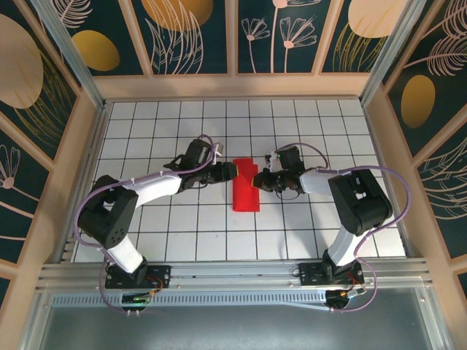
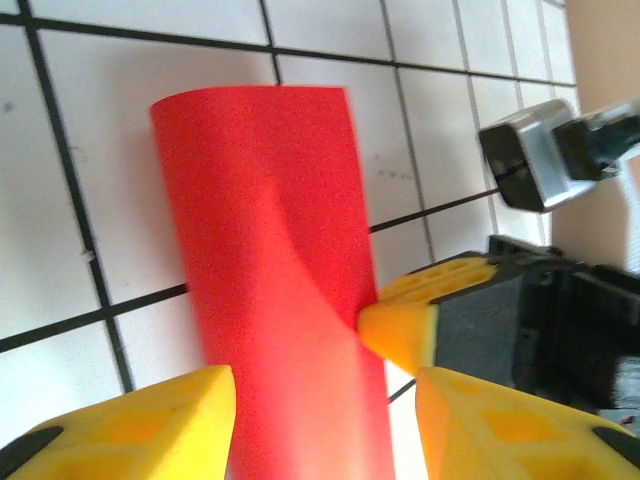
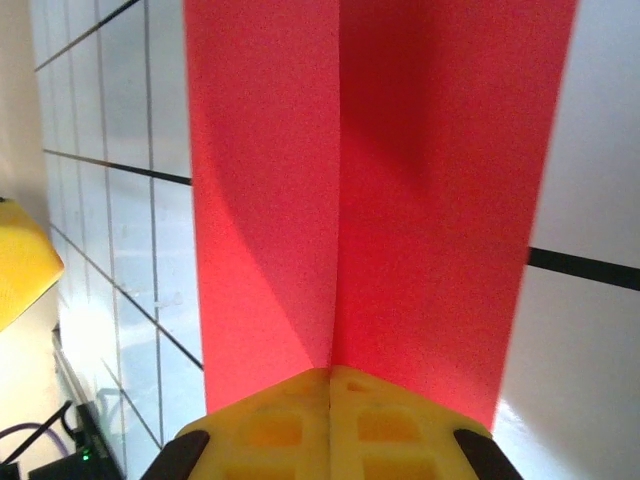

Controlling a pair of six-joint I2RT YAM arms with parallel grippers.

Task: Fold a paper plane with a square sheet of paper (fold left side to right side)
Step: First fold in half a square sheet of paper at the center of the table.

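The square sheet of paper [image 1: 245, 194] is bright red and lies curled over on itself as an upright strip at the middle of the white grid table. In the left wrist view the sheet [image 2: 270, 250] runs between my left gripper's [image 2: 325, 430] yellow fingers, which stand apart on either side of it, open. My right gripper [image 3: 330, 395] is shut, its pads pressed together on the edge of the sheet [image 3: 400, 170], where two layers meet. From above, the left gripper [image 1: 232, 170] and the right gripper [image 1: 260, 179] face each other across the sheet's far end. A paper plane is out of view.
The right gripper's yellow fingertip [image 2: 405, 320] and black body [image 2: 560, 330] sit close beside my left fingers. Wooden walls [image 1: 98, 131] enclose the grid table [image 1: 182, 233]. A metal rail [image 1: 233, 273] runs along the near edge by the arm bases.
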